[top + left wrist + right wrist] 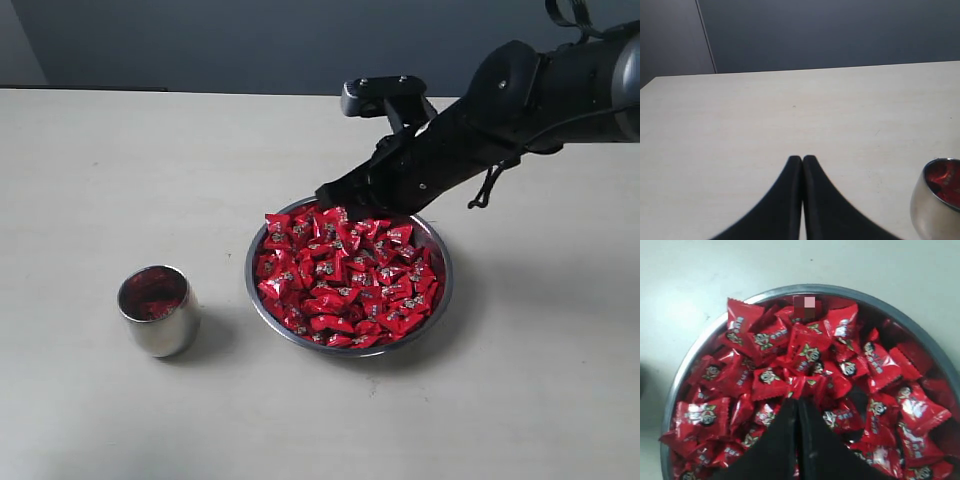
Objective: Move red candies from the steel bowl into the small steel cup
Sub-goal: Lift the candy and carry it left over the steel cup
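Bare surface (222, 270) lies open between cup (160, 335) and bowl (428, 236); the right arm (520, 95) overhangs the bowl's far rim.

We can read no words or numbers anywhere. Each of the red candies (769, 376) in the steel bowl (840, 290) bears a small round white-and-dark emblem with white characters beside it, but these are too small and blurred for us to make out.
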Controlling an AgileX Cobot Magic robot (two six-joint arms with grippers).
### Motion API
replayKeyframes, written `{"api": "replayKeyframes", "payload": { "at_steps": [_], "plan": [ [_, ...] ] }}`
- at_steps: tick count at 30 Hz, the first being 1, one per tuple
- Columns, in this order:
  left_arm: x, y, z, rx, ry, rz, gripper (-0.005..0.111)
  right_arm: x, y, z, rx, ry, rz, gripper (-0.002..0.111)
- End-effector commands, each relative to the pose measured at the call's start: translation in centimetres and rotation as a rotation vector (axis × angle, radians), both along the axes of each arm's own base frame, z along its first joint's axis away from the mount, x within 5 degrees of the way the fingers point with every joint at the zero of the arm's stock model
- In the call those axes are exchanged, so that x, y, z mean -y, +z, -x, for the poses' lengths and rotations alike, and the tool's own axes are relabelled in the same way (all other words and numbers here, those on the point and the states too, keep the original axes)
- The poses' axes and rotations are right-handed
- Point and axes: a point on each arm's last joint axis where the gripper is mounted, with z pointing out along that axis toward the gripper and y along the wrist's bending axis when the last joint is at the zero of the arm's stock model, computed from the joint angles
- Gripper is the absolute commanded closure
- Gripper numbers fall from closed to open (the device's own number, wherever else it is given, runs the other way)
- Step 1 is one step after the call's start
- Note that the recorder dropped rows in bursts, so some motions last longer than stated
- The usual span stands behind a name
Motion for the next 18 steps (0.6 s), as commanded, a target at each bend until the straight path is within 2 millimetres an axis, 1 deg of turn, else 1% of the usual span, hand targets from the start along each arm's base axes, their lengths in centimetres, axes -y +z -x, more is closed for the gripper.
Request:
{"api": "replayKeyframes", "payload": {
  "at_steps": [1,6,18],
  "plan": [
    [0.0,-0.1,0.0,0.003,0.001,0.003,0.106,-1.1,0.5,0.6,0.048,0.014,-0.026,0.109],
    [0.0,-0.1,0.0,0.003,0.001,0.003,0.106,-1.9,0.7,1.1,0.054,0.021,-0.044,0.109],
    [0.0,-0.1,0.0,0.003,0.001,0.003,0.106,-2.6,1.1,1.4,0.026,0.041,-0.138,0.109]
  ]
}}
